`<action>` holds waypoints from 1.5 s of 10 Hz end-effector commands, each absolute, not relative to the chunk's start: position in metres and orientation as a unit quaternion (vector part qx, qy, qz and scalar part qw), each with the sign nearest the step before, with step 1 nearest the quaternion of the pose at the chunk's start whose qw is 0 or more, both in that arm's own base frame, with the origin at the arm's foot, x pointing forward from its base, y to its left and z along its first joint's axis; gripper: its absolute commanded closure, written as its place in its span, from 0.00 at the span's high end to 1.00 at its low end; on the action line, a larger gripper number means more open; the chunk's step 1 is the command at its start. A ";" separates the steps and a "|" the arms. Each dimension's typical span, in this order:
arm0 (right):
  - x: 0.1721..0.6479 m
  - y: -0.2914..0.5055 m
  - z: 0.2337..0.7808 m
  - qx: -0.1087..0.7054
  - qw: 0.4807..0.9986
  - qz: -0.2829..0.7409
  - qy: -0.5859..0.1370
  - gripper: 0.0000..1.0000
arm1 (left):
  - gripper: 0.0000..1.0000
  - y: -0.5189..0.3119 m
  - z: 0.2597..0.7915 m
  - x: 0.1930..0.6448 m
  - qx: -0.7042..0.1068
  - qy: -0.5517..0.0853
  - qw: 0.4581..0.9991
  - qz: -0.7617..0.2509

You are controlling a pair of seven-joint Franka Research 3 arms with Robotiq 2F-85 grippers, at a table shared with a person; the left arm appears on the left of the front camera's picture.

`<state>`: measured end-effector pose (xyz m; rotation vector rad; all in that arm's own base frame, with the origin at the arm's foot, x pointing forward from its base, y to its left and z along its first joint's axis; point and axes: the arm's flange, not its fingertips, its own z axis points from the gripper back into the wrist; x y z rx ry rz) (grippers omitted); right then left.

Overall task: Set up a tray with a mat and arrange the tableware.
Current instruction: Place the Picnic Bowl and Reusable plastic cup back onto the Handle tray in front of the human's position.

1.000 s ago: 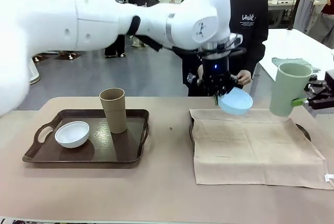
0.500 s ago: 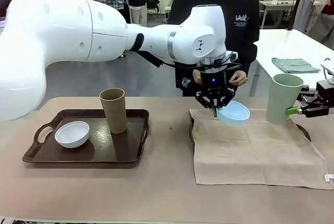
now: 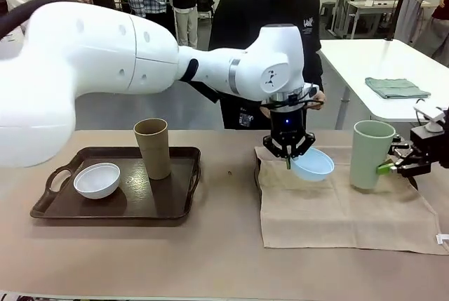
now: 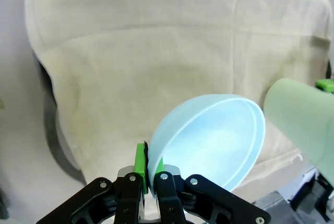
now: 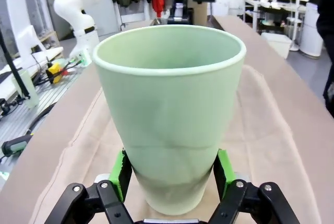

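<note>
- left gripper [image 3: 287, 159]: was clamped on the rim of the light blue bowl [image 3: 313, 165], which hung tilted just above the mat's [image 3: 337, 210] far edge.
- right gripper [image 3: 386, 168]: grasped the pale green cup [image 3: 370, 154], upright at the mat's far right.
- white bowl [image 3: 97, 179], tan-brown cup [image 3: 153, 148]: stood on the tray [image 3: 179, 203], left of the mat.

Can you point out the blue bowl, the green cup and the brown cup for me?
Blue bowl [image 3: 313, 164], front view, inside hollow.
Green cup [image 5: 169, 114], right wrist view, outer wall.
Brown cup [image 3: 153, 150], front view, side wall.
</note>
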<state>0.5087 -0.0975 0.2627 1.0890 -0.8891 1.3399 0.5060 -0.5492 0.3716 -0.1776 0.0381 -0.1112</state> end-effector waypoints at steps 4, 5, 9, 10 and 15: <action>0.513 -0.101 0.253 0.463 0.528 0.592 -0.395 0.79 | 0.05 -0.551 0.359 0.515 -0.107 -0.013 0.993 -0.055; 0.514 -0.101 0.250 0.461 0.525 0.594 -0.398 0.79 | 0.05 -0.551 0.355 0.516 -0.101 -0.002 0.993 -0.057; 0.518 -0.103 0.245 0.462 0.517 0.597 -0.403 0.79 | 0.05 -0.549 0.344 0.517 -0.092 0.009 0.994 -0.057; 0.519 -0.103 0.244 0.468 0.518 0.594 -0.400 1.00 | 0.65 -0.549 0.343 0.518 -0.092 0.012 0.994 -0.056; 0.505 -0.129 0.278 0.344 0.699 0.553 -0.296 1.00 | 0.49 -0.540 0.352 0.514 -0.063 0.053 0.996 -0.035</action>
